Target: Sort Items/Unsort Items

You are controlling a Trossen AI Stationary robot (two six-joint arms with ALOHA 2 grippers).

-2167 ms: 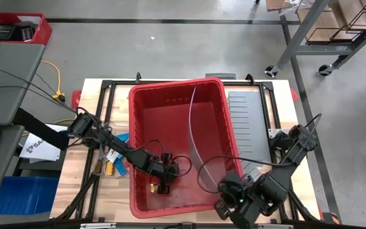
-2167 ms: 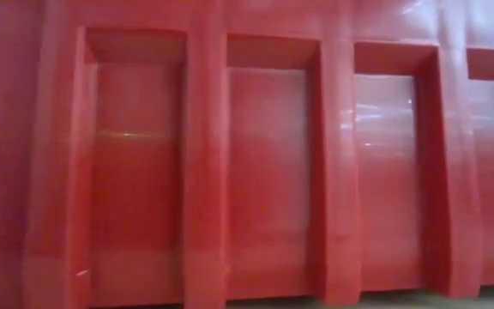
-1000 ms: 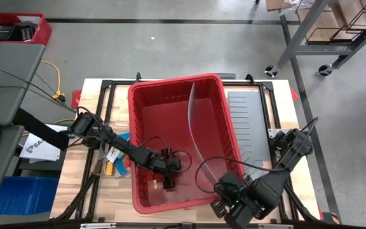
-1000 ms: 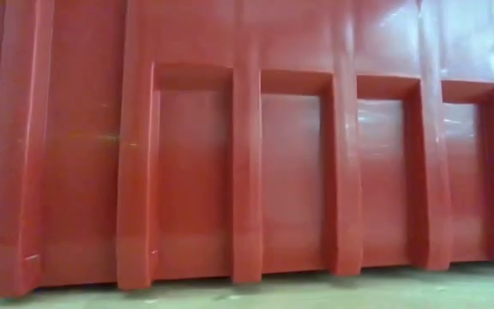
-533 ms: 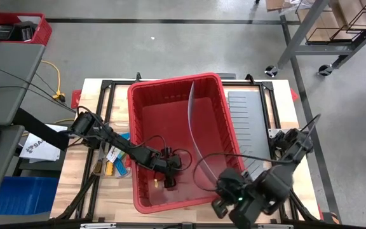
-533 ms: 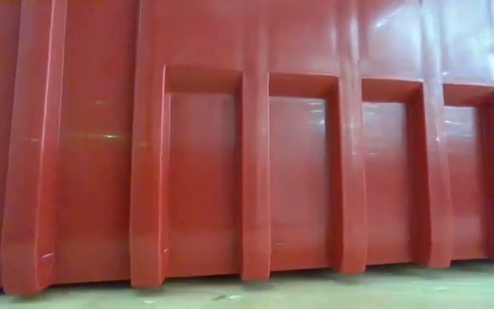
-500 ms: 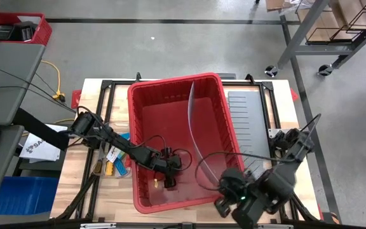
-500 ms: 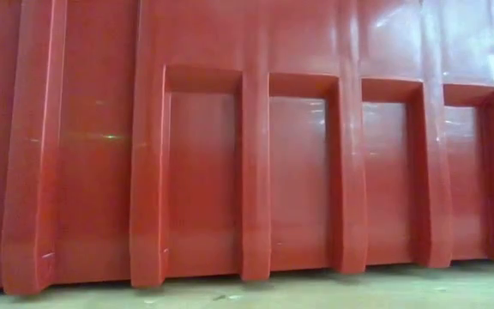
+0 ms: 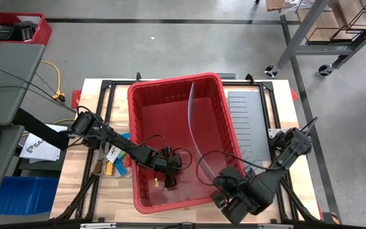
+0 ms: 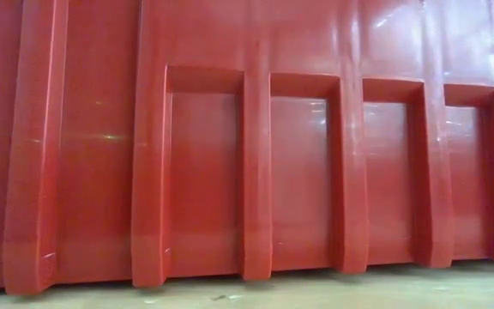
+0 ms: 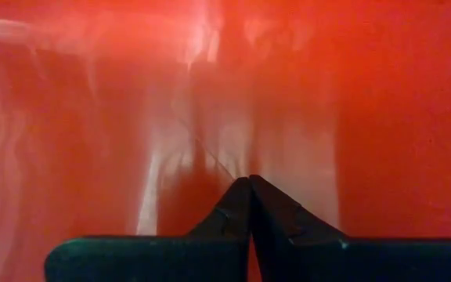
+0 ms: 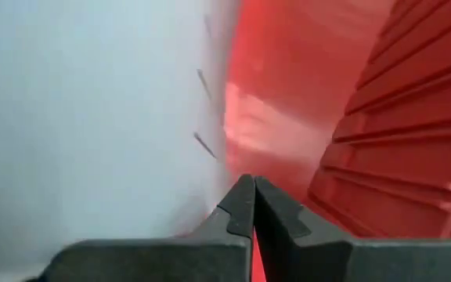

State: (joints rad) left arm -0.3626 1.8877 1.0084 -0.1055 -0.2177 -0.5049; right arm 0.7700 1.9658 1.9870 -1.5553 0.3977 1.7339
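Note:
A large red bin [image 9: 146, 102] fills the table's middle, with a pale clear sheet [image 9: 190, 121] standing curved inside it. Its ribbed outer wall [image 10: 298, 172] fills the low view. My left gripper [image 9: 169, 177] reaches into the bin, shut and empty over the red floor [image 11: 366, 117]. A small yellow item [image 9: 154, 184] lies on that floor beside it. Blue [image 9: 122, 137], orange and yellow items [image 9: 110, 168] lie on the table left of the bin. My right gripper [image 12: 253, 184] is shut at the bin's near right corner, beside the sheet [image 12: 92, 117]. My left gripper points slanting down at the bin's floor; whether its shut fingertips [image 11: 249, 188] touch the floor I cannot tell. My right gripper points steeply down with its shut fingertips at the pale sheet's edge [image 12: 219, 157]; whether it holds or touches the sheet I cannot tell.
A grey ribbed panel [image 9: 246, 121] lies right of the bin. A white tag [image 9: 112, 154] lies among the items on the left. The bin's inner wall [image 12: 413, 117] stands close beside my right gripper. Black frame rails [image 9: 100, 108] run round the table.
My right hand has shifted a little at the bin's near right corner, still shut. In the low view the bin's wall has shifted slightly sideways. My left gripper has moved and turned a little.

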